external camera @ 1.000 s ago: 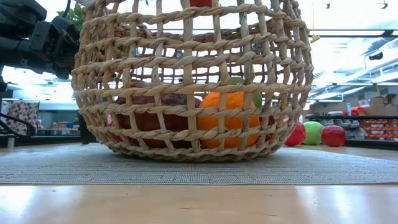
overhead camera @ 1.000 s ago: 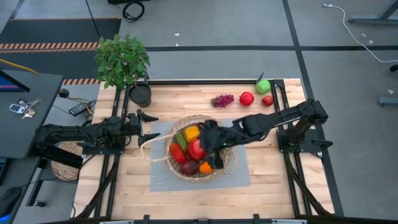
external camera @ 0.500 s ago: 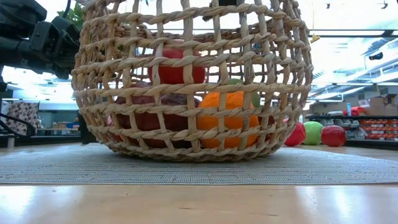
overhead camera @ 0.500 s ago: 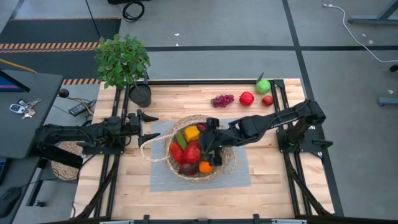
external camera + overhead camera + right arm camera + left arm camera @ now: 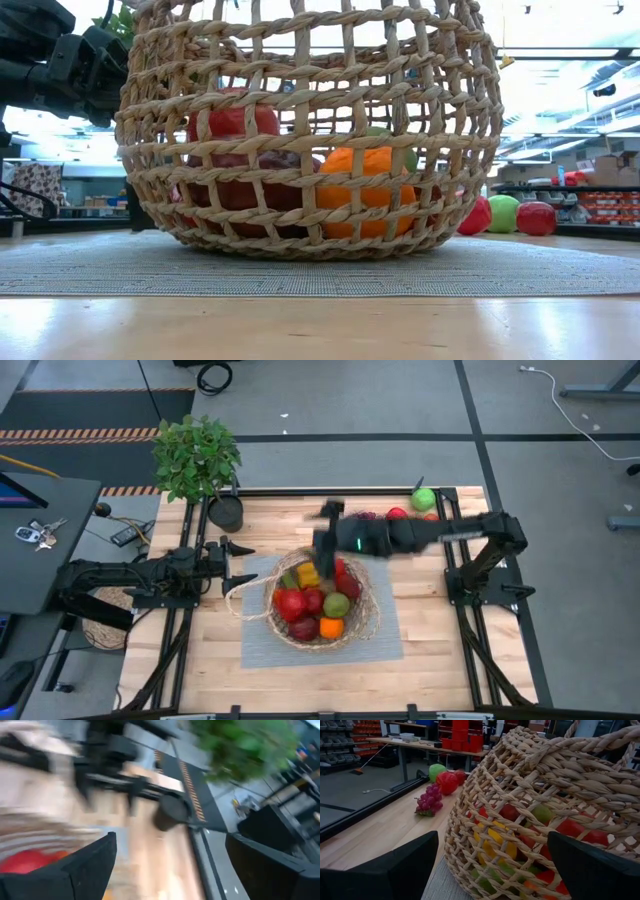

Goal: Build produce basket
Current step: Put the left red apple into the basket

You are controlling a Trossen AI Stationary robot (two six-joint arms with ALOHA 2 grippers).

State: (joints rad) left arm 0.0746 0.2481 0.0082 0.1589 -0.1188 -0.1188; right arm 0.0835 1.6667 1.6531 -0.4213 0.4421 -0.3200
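The wicker basket (image 5: 362, 622) stands on a grey mat (image 5: 265, 645) at mid-table. It holds produce: a red apple (image 5: 291, 602), a yellow piece (image 5: 308, 574), a green one (image 5: 337, 604), an orange one (image 5: 331, 626) and dark red ones. A green fruit (image 5: 424, 498), two red fruits (image 5: 397, 514) and the purple grapes (image 5: 429, 800) lie on the table at the far right. My right gripper (image 5: 326, 528) hovers open above the basket's far rim, holding nothing. My left gripper (image 5: 241, 566) rests open and level beside the basket's left wall (image 5: 470, 835).
A potted plant (image 5: 197, 455) stands at the table's far left corner. The basket's looped handle (image 5: 232, 598) juts toward my left gripper. Black frame rails (image 5: 452, 575) run along both sides of the table. Bare wood lies near the front edge.
A red fruit has dropped from above the rim into the basket and settled among the others on its left side. My right gripper has risen out of the basket, swung toward the table's far edge and turned about its wrist.
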